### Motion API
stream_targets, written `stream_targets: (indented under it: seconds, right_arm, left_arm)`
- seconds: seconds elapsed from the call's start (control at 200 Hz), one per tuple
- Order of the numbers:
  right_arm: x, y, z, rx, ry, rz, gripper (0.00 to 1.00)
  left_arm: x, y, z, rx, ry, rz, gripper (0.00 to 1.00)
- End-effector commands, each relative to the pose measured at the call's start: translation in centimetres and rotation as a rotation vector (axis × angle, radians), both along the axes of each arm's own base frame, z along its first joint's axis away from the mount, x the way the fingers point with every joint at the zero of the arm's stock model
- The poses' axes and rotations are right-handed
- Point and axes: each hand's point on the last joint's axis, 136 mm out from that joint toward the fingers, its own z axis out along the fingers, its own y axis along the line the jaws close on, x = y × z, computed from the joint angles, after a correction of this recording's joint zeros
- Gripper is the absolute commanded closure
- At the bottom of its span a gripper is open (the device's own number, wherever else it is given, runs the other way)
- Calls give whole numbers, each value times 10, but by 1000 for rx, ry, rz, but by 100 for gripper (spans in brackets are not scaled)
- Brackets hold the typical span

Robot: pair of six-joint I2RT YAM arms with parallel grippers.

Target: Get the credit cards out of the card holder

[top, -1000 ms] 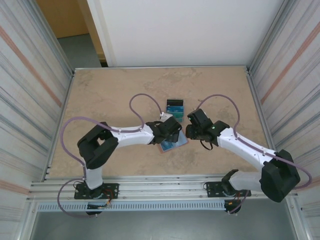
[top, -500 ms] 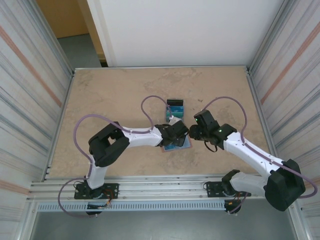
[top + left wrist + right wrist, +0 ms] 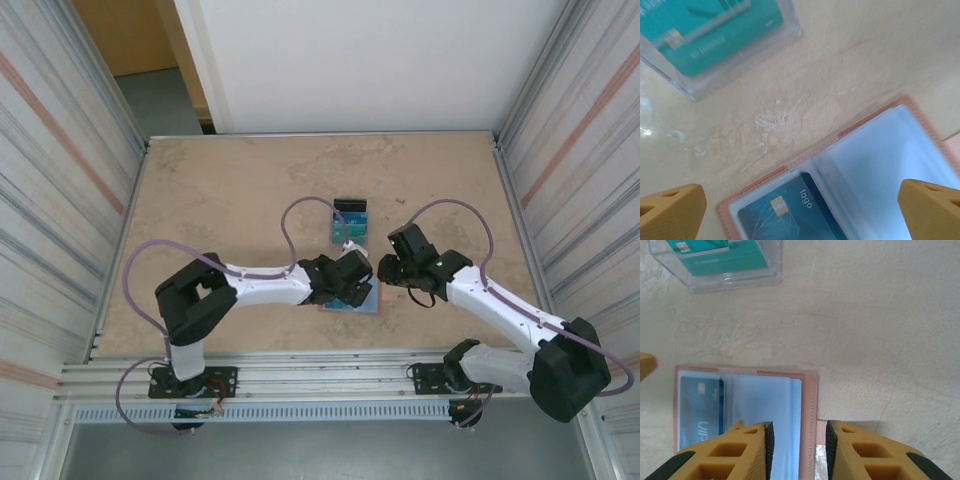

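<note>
Card holder (image 3: 811, 390) laid open | left hand (image 3: 800, 210) spread, right hand (image 3: 797, 440) half-closed, grip unclear | unpinned holder may be dragged.

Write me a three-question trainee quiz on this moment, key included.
1. Short answer: which has its fingers spread wider, the left hand or the right hand?
2. True or false: the card holder lies open on the table.
3. Multiple choice: where is the blue credit card?
A) tucked inside the card holder
B) loose on the table
C) pinched in the right hand

Key: 1 the left hand; 2 true; 3 A
</note>
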Motion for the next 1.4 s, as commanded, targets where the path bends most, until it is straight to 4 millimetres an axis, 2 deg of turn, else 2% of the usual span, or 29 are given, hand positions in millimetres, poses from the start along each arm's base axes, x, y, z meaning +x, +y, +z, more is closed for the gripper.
stream_targets:
  seconds: [0.0, 0.155, 0.356, 0.531, 0.631, 0.792, 1.097, 1.393]
  right_arm:
    - [-11, 6, -4, 20, 32, -4, 67]
    - [-18, 23, -1, 35, 21, 19, 67]
    - [-27, 62, -13, 79, 65, 100, 72]
    - [-29, 95, -28, 95, 111, 169, 75]
    - [-28, 109, -37, 118, 145, 194, 76]
    - [-24, 112, -45, 115, 172, 194, 77]
    - [-16, 98, -52, 113, 200, 183, 75]
    - [-16, 90, -48, 142, 200, 184, 72]
  left_arm:
    - [-7, 17, 27, -47, -3, 61, 1]
    - [-11, 55, 27, -64, 42, 227, 1]
    - [-19, 106, -3, 5, 100, 388, 1]
    - [-27, 130, -25, 42, 134, 479, 1]
    - [-27, 129, -34, 34, 151, 481, 1]
    - [-25, 119, -41, 28, 163, 455, 1]
    - [-31, 110, -46, 25, 182, 428, 1]
    - [-37, 105, -49, 1, 193, 437, 1]
